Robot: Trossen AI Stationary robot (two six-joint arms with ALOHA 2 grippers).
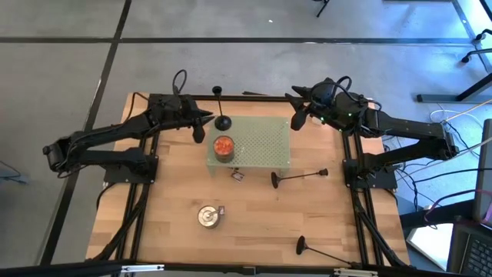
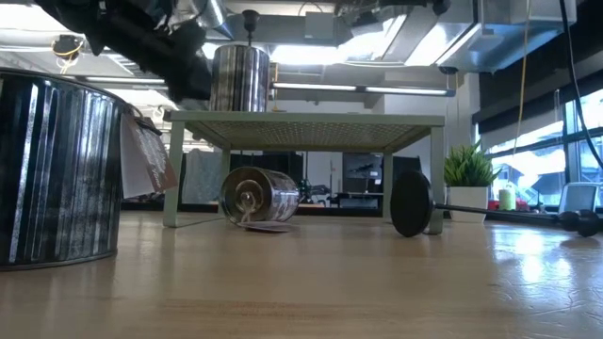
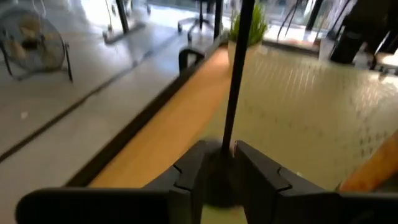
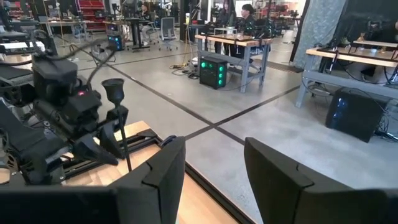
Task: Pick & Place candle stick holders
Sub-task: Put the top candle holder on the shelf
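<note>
One black candle stick holder [image 1: 221,115] stands upright on its round base at the far left corner of a green perforated stand [image 1: 261,142]; its stem [image 3: 233,81] rises just beyond my left gripper [image 3: 221,152]. That gripper [image 1: 203,129] is open by a narrow gap and aims at the holder's foot from the table's left, apart from it in the high view. Two more holders lie on their sides on the table [image 1: 296,178] [image 1: 314,249]. My right gripper [image 1: 296,117] hangs open above the stand's far right corner, with nothing between its fingers [image 4: 214,180].
An orange-topped tin can [image 1: 223,148] stands on the green stand close to the upright holder. A silver can [image 1: 207,217] sits on the wood near the front. Another small can [image 2: 259,195] lies on its side by the stand's near edge. The table's near right holds only the lying holder.
</note>
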